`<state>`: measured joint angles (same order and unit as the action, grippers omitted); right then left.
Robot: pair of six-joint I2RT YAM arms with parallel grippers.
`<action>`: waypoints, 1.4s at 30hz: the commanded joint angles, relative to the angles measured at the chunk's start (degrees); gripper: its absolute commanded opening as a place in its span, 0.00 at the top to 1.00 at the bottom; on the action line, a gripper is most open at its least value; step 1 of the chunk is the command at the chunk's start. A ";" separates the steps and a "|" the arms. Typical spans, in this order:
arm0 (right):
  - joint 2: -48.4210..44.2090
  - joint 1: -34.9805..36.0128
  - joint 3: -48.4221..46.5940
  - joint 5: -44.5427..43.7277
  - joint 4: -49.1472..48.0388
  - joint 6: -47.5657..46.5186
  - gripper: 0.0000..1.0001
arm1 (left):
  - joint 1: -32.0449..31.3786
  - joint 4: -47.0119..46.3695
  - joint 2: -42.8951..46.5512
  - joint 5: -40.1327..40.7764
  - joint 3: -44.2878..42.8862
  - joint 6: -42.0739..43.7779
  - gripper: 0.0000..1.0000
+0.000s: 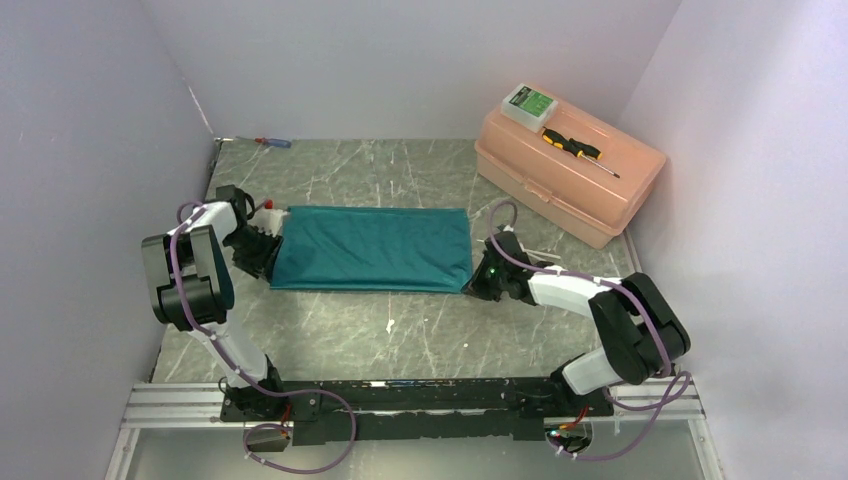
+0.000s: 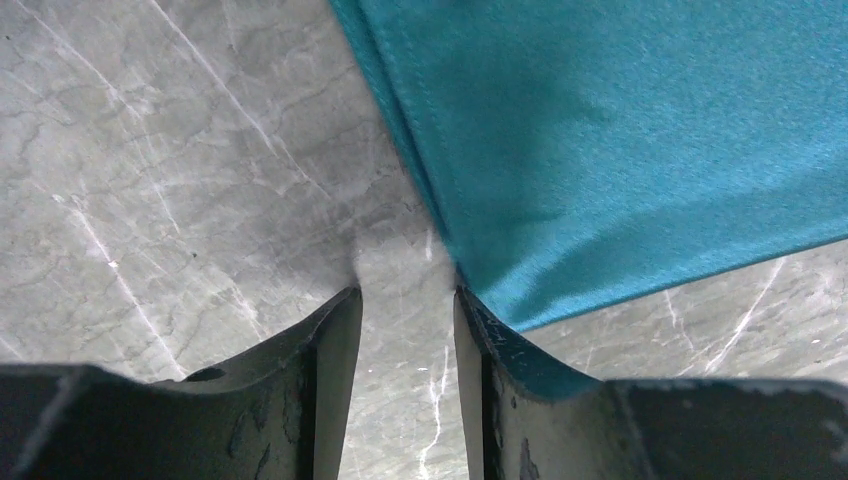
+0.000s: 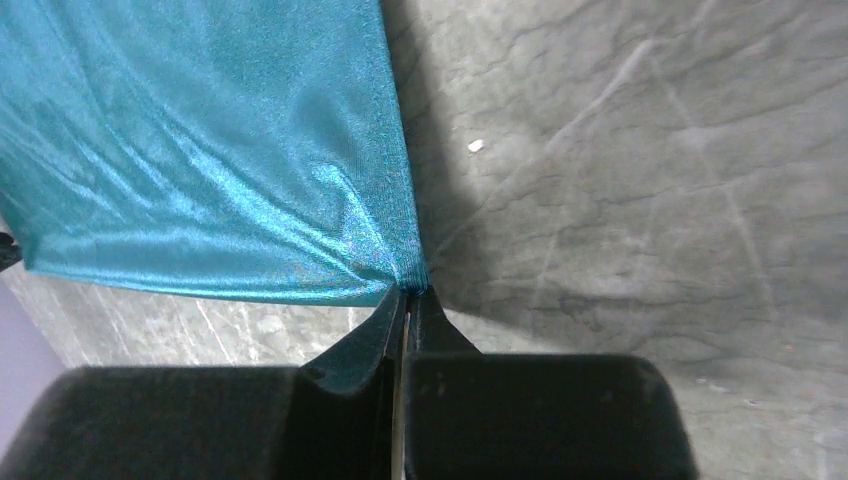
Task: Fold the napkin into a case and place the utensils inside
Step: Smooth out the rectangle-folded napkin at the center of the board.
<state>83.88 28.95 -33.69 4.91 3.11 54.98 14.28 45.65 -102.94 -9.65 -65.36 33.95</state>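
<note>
The teal napkin (image 1: 372, 248) lies flat on the marble table as a wide oblong. My left gripper (image 1: 262, 250) is at its left end. In the left wrist view this gripper (image 2: 408, 300) is open with bare table between its jaws, and the napkin (image 2: 620, 130) has its near corner against the outside of the right finger (image 2: 490, 350). My right gripper (image 1: 476, 280) is at the napkin's near right corner. In the right wrist view it (image 3: 408, 292) is shut on that corner of the napkin (image 3: 200, 150), which puckers at the pinch. Pale utensils show behind my right gripper in the top view, partly hidden by the arm.
A peach toolbox (image 1: 570, 185) stands at the back right, with a yellow-and-black screwdriver (image 1: 578, 150) and a green-and-white box (image 1: 528, 103) on its lid. A red-and-blue screwdriver (image 1: 272, 142) lies at the back left by the wall. Walls close in both sides.
</note>
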 commanded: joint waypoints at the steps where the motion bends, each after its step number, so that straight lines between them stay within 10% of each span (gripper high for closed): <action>1: -2.03 -2.15 0.73 -3.71 3.32 -2.33 1.00 | -0.04 -1.34 0.42 -2.94 2.34 0.96 0.55; 14: -1.01 -3.99 -6.18 -1.51 9.29 -14.36 1.00 | 0.04 2.73 4.28 -8.38 3.33 0.97 0.56; 22: 0.56 -3.96 -9.28 -3.02 12.57 -14.29 0.52 | 0.57 9.33 6.34 -11.29 -4.91 0.27 0.57; 30: -1.20 -4.20 -20.65 -11.99 16.30 -21.06 0.31 | 0.01 12.63 2.07 -16.49 -18.51 -5.16 0.57; 42: 22.49 -6.21 -43.79 -16.54 9.80 -30.49 0.41 | -1.74 4.08 -8.99 -12.98 -25.11 -15.75 0.54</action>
<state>101.41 23.94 -72.25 -9.06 14.98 28.42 13.17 53.15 -111.37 -23.14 -88.42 22.98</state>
